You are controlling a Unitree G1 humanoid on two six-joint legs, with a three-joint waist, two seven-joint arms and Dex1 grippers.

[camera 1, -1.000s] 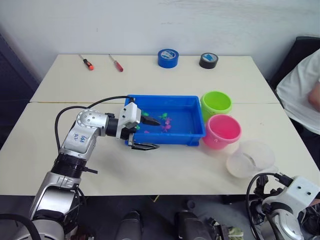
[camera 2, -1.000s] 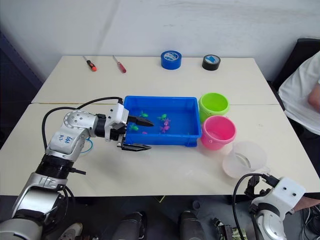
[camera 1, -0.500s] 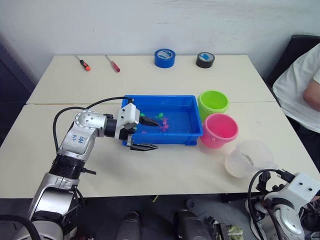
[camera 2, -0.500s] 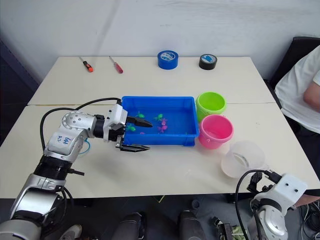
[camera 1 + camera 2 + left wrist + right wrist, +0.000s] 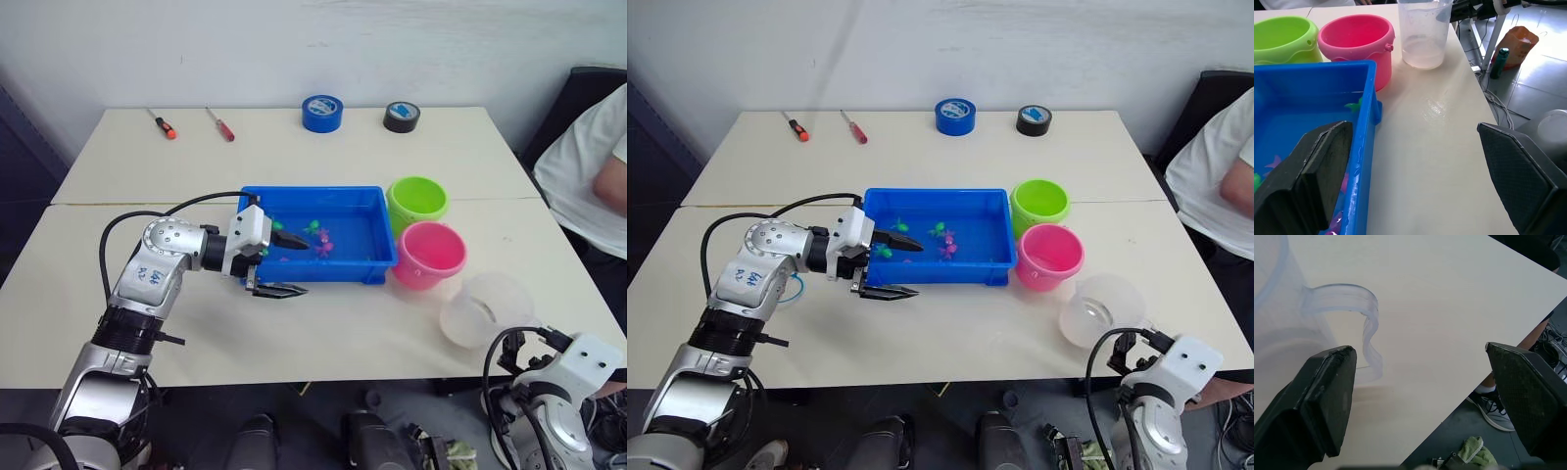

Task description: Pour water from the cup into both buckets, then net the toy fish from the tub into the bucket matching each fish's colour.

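The blue tub holds several tiny pink and green toy fish in water. My left gripper is open at the tub's near-left corner, one finger over the water and the other outside the front wall. The green bucket and the pink bucket stand against the tub's right end. The clear cup stands upright near the front right edge with a little water in it. My right gripper is open beside the cup's handle. A sliver of the net's blue rim peeks out by my left forearm.
Two red-handled screwdrivers, a blue tape roll and a black tape roll lie along the table's far edge. A person in a white sleeve sits at the right. A seam crosses the table.
The camera view has shifted slightly. My right wrist has come up a little toward the cup. The left gripper stays open at the tub's corner.
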